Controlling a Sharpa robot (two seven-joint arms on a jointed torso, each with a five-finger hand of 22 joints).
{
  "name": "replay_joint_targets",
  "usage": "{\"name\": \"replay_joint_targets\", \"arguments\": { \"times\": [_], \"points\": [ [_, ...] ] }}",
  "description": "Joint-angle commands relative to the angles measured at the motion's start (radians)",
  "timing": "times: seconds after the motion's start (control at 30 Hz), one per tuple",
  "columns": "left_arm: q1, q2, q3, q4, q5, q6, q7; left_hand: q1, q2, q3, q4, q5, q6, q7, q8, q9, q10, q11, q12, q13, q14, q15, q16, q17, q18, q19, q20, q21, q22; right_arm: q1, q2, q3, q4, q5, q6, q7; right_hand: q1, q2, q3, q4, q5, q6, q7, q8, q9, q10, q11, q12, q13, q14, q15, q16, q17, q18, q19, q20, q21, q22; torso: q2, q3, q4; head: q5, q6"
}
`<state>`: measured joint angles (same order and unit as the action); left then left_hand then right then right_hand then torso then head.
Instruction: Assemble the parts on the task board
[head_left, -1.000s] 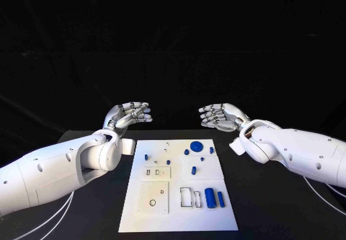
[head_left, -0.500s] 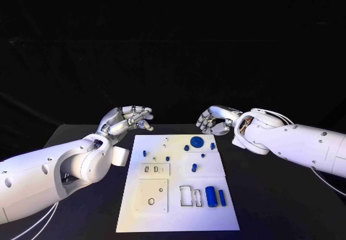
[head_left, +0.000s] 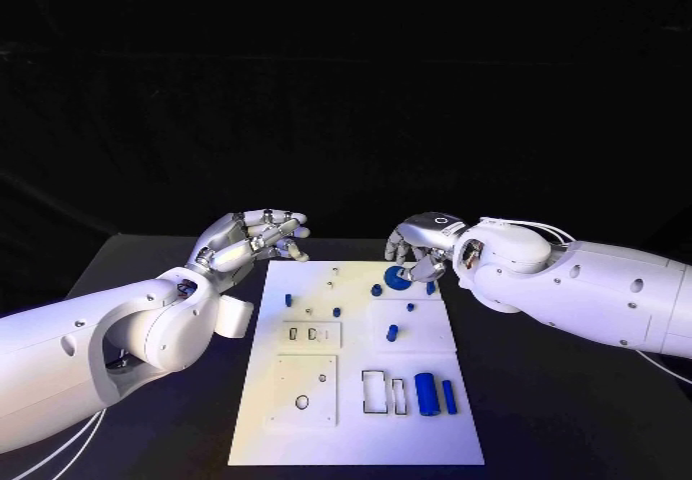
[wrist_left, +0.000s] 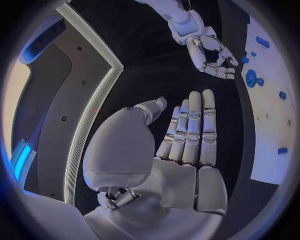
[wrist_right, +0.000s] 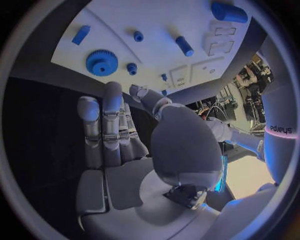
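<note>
The white task board (head_left: 361, 420) lies in the middle of the black table. At its far end sits a blue gear (head_left: 395, 272), partly covered by my right hand (head_left: 421, 245), which hovers over it with fingers bent down and nothing in them. In the right wrist view the gear (wrist_right: 101, 62) lies just past the fingertips (wrist_right: 112, 90) of that hand. My left hand (head_left: 260, 238) hangs empty over the table beyond the board's far left corner, its fingers (wrist_left: 190, 125) partly curled. A thick blue cylinder (head_left: 427, 393) and a thin blue bar (head_left: 450, 397) lie near the board's front right.
Small blue pegs (head_left: 389, 334) (head_left: 289, 299) (head_left: 376, 290) are scattered over the board's far half. Rectangular slots (head_left: 372, 390) and a raised plate with a hole (head_left: 302, 402) take up its near half. Black table (head_left: 577, 420) lies bare on both sides.
My right hand has come in and down toward the board's far end and now hangs over the blue gear. The left hand has stayed about where it was.
</note>
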<state>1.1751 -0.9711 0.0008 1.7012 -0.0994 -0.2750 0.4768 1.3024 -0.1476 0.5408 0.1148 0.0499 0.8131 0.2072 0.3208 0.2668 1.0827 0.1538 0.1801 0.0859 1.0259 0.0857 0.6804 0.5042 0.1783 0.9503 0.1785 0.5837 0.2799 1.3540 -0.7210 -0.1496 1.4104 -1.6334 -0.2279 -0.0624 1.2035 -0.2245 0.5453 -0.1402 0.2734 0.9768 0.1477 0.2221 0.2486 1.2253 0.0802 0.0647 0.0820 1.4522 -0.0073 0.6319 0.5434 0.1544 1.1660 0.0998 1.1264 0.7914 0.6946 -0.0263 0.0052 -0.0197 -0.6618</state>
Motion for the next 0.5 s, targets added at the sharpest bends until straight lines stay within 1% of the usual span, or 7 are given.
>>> {"name": "replay_joint_targets", "arguments": {
  "times": [0.03,0.1,0.2,0.27,0.3,0.4,0.5],
  "points": [
    [0.002,0.005,0.001,0.002,-0.003,0.039,0.002,-0.010,-0.001,0.003,0.009,0.001,-0.014,0.022,-0.007,0.001,-0.014,0.004,-0.011,-0.002,-0.022,0.005,-0.012,0.000,-0.002,-0.018,0.003,-0.007,-0.006,0.003,0.001,0.001,0.016,-0.079,0.046,-0.074,0.018,-0.005,0.019,0.001,-0.007,-0.014,0.000,-0.008,0.007,0.008,-0.002,0.001,0.003,0.000,-0.002,0.033,0.018,-0.024,0.038,-0.002,0.038,0.063,0.015,-0.0057,0.0050,-0.002,-0.002],
    [0.002,0.008,0.001,0.000,-0.002,0.043,0.001,-0.010,-0.001,0.004,0.009,0.001,-0.016,0.023,-0.008,0.002,-0.016,0.005,-0.012,-0.002,-0.027,0.006,-0.015,0.000,-0.002,-0.022,0.005,-0.010,-0.007,0.004,0.005,0.001,0.022,-0.079,0.055,-0.084,0.022,-0.010,0.031,0.006,-0.015,-0.018,0.000,-0.009,0.014,-0.006,0.000,-0.002,0.002,0.000,-0.001,0.062,0.034,-0.031,0.062,-0.002,0.064,0.106,0.018,-0.0069,0.0059,-0.003,-0.001],
    [0.002,0.012,0.001,-0.002,-0.001,0.047,-0.001,-0.011,-0.001,0.004,0.010,0.001,-0.019,0.024,-0.009,0.002,-0.019,0.006,-0.013,-0.003,-0.033,0.008,-0.019,-0.001,-0.002,-0.027,0.007,-0.013,-0.009,0.005,0.013,0.000,0.022,-0.079,0.065,-0.094,0.025,-0.015,0.043,0.013,-0.013,-0.015,0.001,-0.006,0.025,-0.003,0.001,0.001,0.004,0.003,0.001,0.102,0.053,-0.032,0.069,-0.002,0.071,0.120,0.023,-0.0084,0.0082,-0.003,-0.002],
    [0.002,0.015,0.001,-0.003,0.000,0.049,-0.001,-0.011,-0.001,0.005,0.010,0.001,-0.020,0.025,-0.010,0.003,-0.021,0.007,-0.014,-0.003,-0.036,0.009,-0.022,-0.001,-0.001,-0.029,0.008,-0.015,-0.011,0.004,0.019,0.000,0.019,-0.079,0.069,-0.100,0.026,-0.019,0.048,0.018,-0.011,-0.014,0.002,-0.004,0.031,-0.006,0.002,0.000,0.005,0.005,0.002,0.129,0.065,-0.032,0.067,-0.003,0.070,0.120,0.024,-0.0081,0.0090,-0.002,-0.004],
    [0.002,0.015,0.001,-0.003,0.000,0.050,-0.001,-0.011,-0.001,0.005,0.010,0.001,-0.020,0.025,-0.010,0.003,-0.021,0.007,-0.014,-0.003,-0.036,0.009,-0.022,-0.001,-0.001,-0.029,0.008,-0.015,-0.011,0.003,0.023,0.000,0.017,-0.080,0.070,-0.103,0.025,-0.021,0.049,0.021,-0.013,-0.015,0.002,-0.003,0.034,-0.011,0.003,-0.001,0.004,0.005,0.003,0.142,0.071,-0.036,0.080,-0.002,0.084,0.144,0.025,-0.0073,0.0097,-0.002,-0.004],
    [0.002,0.017,0.001,-0.003,0.001,0.052,-0.002,-0.011,0.000,0.005,0.011,0.001,-0.020,0.025,-0.010,0.003,-0.022,0.008,-0.015,-0.003,-0.038,0.010,-0.023,-0.002,-0.001,-0.031,0.009,-0.016,-0.011,0.001,0.034,0.000,0.007,-0.083,0.075,-0.111,0.022,-0.025,0.050,0.031,-0.019,-0.007,0.003,0.003,0.045,-0.025,0.005,-0.001,0.005,0.001,0.004,0.182,0.094,-0.040,0.093,0.001,0.098,0.168,0.026,-0.0068,0.0117,-0.003,-0.005],
    [0.002,0.016,0.000,0.000,0.001,0.055,-0.003,-0.011,0.000,0.006,0.011,0.001,-0.021,0.025,-0.010,0.003,-0.023,0.008,-0.015,-0.003,-0.039,0.010,-0.024,-0.002,-0.001,-0.031,0.009,-0.016,-0.012,-0.001,0.044,-0.001,-0.003,-0.085,0.081,-0.117,0.021,-0.027,0.047,0.035,-0.021,-0.007,0.003,0.004,0.048,-0.037,0.007,-0.001,0.004,-0.003,0.006,0.191,0.098,-0.040,0.092,0.002,0.097,0.169,0.029,-0.0086,0.0144,-0.004,-0.005]
  ]
}}
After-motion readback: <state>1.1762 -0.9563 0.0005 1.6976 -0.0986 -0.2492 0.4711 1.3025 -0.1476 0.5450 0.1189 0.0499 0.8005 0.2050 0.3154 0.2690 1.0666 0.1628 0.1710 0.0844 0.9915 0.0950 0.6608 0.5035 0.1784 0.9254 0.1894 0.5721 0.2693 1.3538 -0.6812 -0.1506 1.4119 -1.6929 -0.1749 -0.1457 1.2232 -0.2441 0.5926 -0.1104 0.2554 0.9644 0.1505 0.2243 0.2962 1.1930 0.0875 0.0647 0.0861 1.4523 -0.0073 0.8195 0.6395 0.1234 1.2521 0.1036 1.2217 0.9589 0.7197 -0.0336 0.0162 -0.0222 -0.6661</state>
